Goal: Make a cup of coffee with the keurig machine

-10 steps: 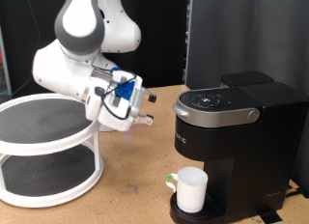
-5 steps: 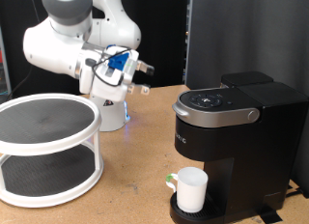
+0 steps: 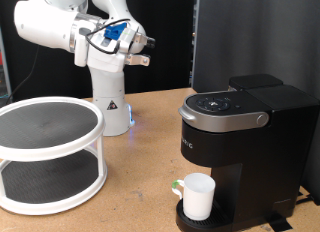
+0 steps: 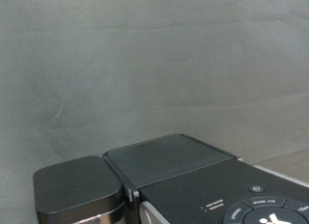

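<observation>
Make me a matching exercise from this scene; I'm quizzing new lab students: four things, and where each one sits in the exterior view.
Things:
1. cup
2. keurig machine
3. gripper
4. two-tier round shelf

Places:
A. raised, top left of centre
B. on the table, left
C. on the machine's drip base
D. right side of the table

Pairs: 1-C, 2-D, 3-A, 4-B

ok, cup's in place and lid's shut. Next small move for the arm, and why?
Probably bring the gripper down toward the keurig machine lid buttons. The cup already sits on the drip base under the brew head, the lid looks closed, and the gripper hangs high at the exterior view's upper left, holding nothing visible.
</observation>
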`<action>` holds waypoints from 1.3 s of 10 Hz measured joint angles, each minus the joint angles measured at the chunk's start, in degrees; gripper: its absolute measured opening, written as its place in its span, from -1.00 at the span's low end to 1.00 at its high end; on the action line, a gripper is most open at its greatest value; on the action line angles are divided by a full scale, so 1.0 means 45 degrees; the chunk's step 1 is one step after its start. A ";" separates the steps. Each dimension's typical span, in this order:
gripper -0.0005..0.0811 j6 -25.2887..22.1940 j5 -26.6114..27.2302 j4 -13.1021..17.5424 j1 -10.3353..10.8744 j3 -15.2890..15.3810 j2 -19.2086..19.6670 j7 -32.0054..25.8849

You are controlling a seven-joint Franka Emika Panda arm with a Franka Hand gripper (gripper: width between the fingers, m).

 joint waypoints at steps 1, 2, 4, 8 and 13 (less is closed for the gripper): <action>0.98 0.0001 0.0004 -0.0014 0.0001 0.0004 0.0030 -0.0012; 0.98 -0.0119 0.0066 -0.0020 0.0002 -0.0013 0.0071 -0.0146; 0.98 -0.0266 0.0415 -0.0022 0.0019 0.0008 0.0098 -0.0251; 0.98 0.0622 0.2075 -0.0025 0.0252 0.0752 0.0084 -0.0605; 0.98 0.2371 0.3154 0.0211 0.0601 0.2381 0.0094 -0.0875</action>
